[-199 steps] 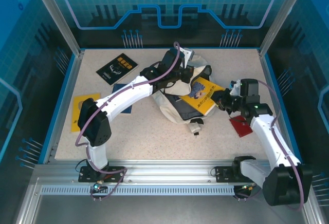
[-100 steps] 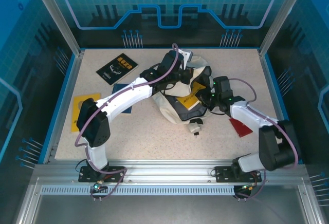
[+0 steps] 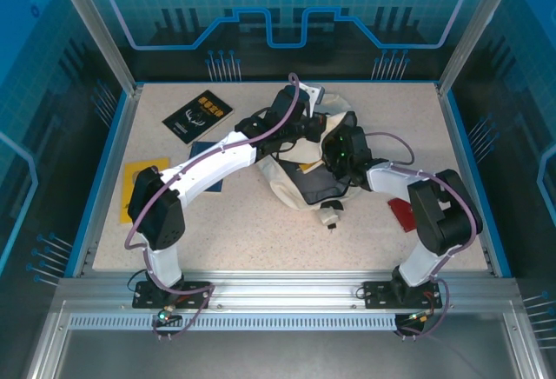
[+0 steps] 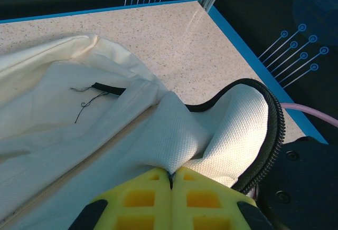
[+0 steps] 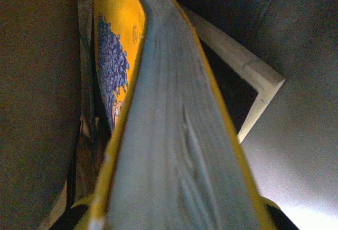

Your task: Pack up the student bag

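You are working with the student bag [image 3: 288,189], which is lying slumped near the middle of the table [image 3: 261,240], a little toward the far side, with its mouth opening toward the right arm. It is looking soft and light. The cream cloth is folding and sagging wherever nothing props it, so I judge it will offer no resistance of its own and will collapse if released. Your left gripper [image 4: 171,180] is pinching a fold of the white woven lining at the mouth, its yellow fingers closed together on the cloth just beside the dark zip [image 4: 272,130]. That rim, stiffened by the zip tape, is probably the firmest place to be holding, better than the loose panel. Your right gripper [image 3: 339,149] is reaching into the opening, clamped on the yellow book [image 5: 174,135], whose page block is running away from the wrist camera into the dark interior. The book is looking stiff enough to push, though it is bowing slightly. As for writing, the yellow cover is showing a purple-blue drawing and small marks I cannot read. The black book [image 3: 198,116], lying at the far left of the table, is carrying pale characters too small to make out. The small white tag [image 3: 328,216] at the bag's near end is showing nothing legible.
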